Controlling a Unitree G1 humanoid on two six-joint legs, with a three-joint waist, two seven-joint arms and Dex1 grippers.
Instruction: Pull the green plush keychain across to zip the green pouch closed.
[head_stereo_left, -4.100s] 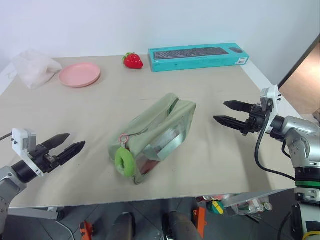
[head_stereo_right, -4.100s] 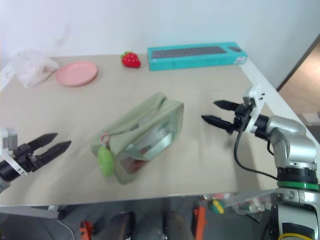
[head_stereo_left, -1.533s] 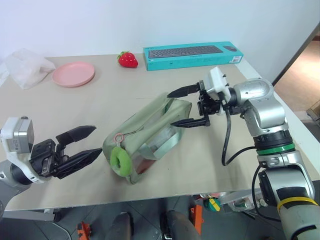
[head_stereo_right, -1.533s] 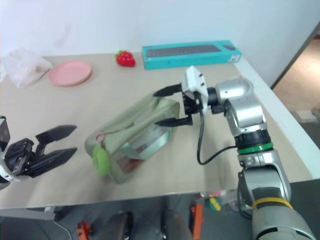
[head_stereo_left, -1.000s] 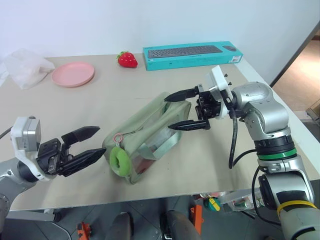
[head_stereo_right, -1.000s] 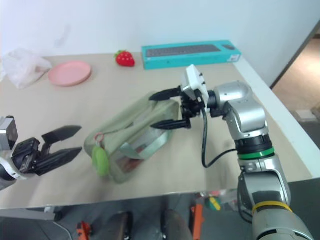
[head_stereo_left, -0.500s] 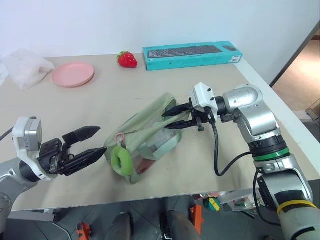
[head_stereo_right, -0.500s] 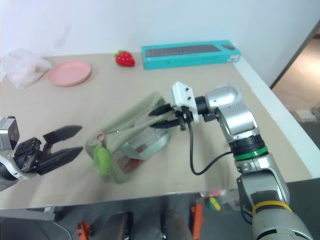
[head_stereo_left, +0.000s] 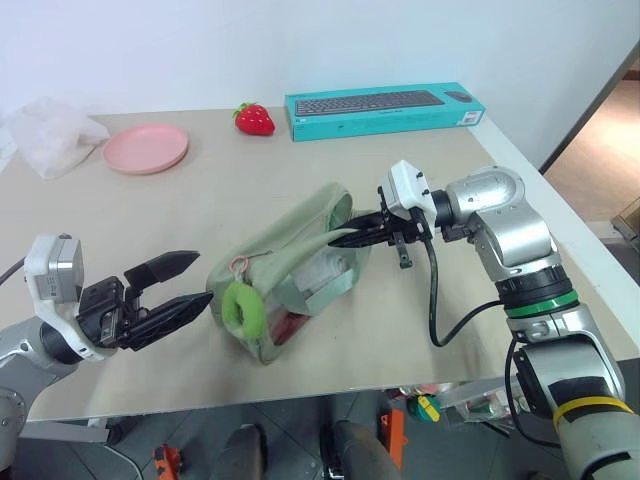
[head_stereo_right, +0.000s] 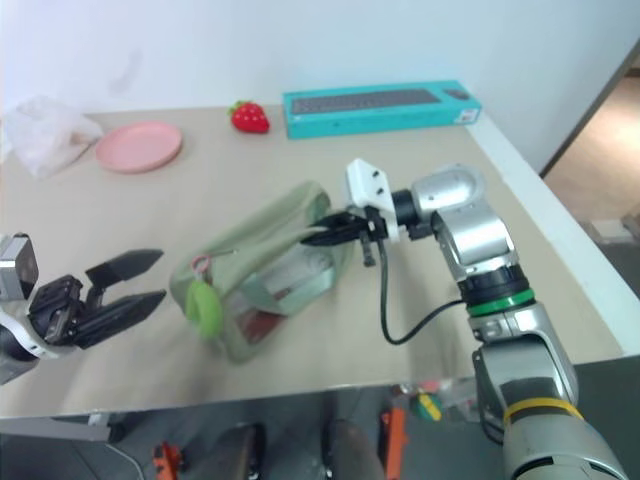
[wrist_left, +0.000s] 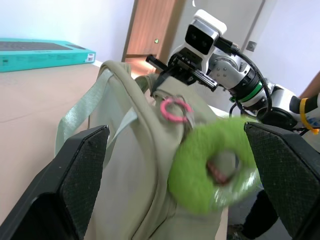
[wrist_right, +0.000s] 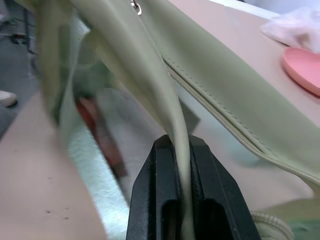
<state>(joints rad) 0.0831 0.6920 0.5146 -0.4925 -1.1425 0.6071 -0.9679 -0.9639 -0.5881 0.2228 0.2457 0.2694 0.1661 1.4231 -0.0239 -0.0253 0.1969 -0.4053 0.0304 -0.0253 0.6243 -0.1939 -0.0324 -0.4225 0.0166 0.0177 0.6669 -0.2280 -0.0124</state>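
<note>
Strawberry (head_stereo_left: 254, 118), keyboard box (head_stereo_left: 385, 108) behind pouch (head_stereo_left: 285, 265)

Head stereo pair looking down over table (head_stereo_left: 200, 200), wrist views close on green pouch (wrist_left: 135, 165).

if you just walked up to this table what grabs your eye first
The pale green pouch in the middle of the table, with the right hand shut on its far end. Next, the lime-green plush keychain hanging at the pouch's near end, right in front of the open left hand. At the back, a red strawberry sits between a pink plate and a teal keyboard box.
</note>
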